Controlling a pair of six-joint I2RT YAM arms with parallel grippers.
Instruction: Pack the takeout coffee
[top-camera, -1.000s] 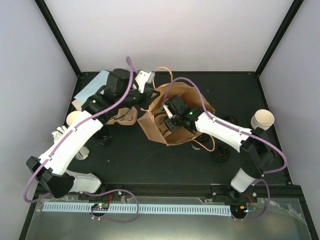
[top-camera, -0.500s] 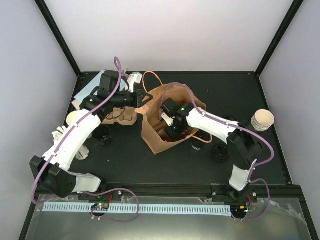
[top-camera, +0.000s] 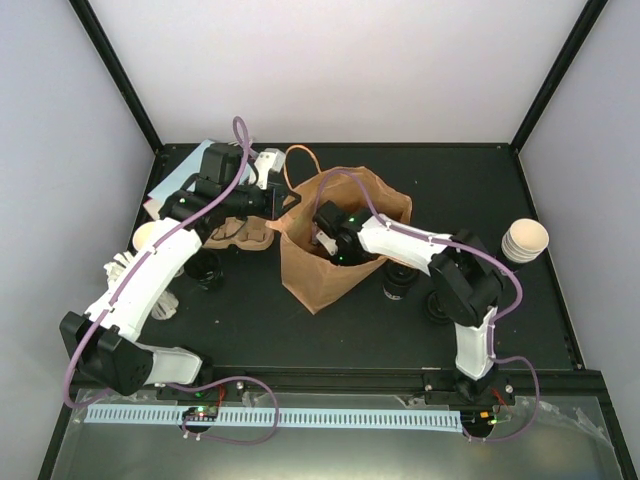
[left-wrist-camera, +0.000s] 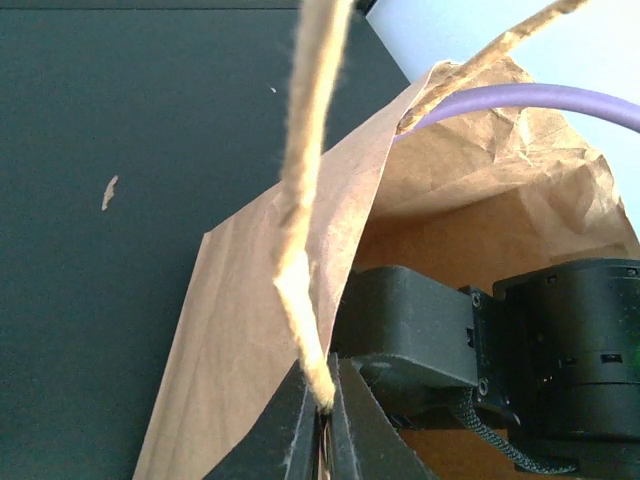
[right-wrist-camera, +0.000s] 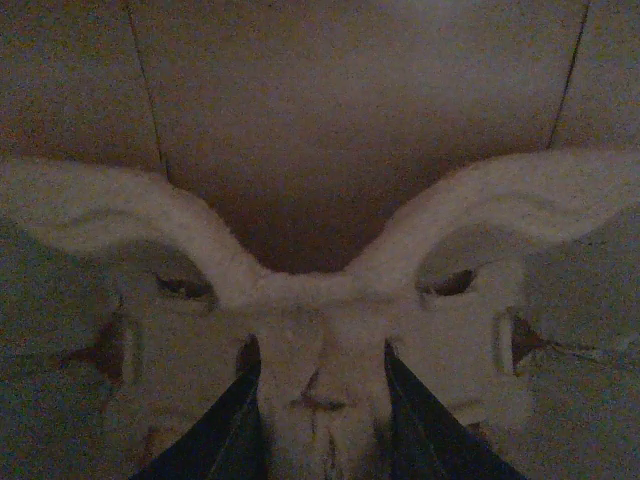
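Note:
The brown paper bag (top-camera: 325, 275) stands open at mid-table. My left gripper (top-camera: 281, 200) is shut on the bag's twine handle (left-wrist-camera: 305, 250) at the left rim; the jaws (left-wrist-camera: 322, 410) pinch its end. My right gripper (top-camera: 333, 250) reaches down inside the bag and is shut on the centre post of a pale pulp cup carrier (right-wrist-camera: 320, 340), its fingers (right-wrist-camera: 245, 420) on either side. A black coffee cup (top-camera: 398, 283) stands right of the bag and another (top-camera: 205, 268) left of it, under my left arm.
A second pulp carrier (top-camera: 247, 232) lies left of the bag. A flat pale-blue bag (top-camera: 185, 178) is at the back left. A stack of cream cups (top-camera: 525, 240) stands at the right edge. A black lid (top-camera: 440, 305) lies right of the bag.
The bag has been drawn left and stands more upright. My left gripper moved left with the handle. My right gripper went deeper into the bag with the carrier.

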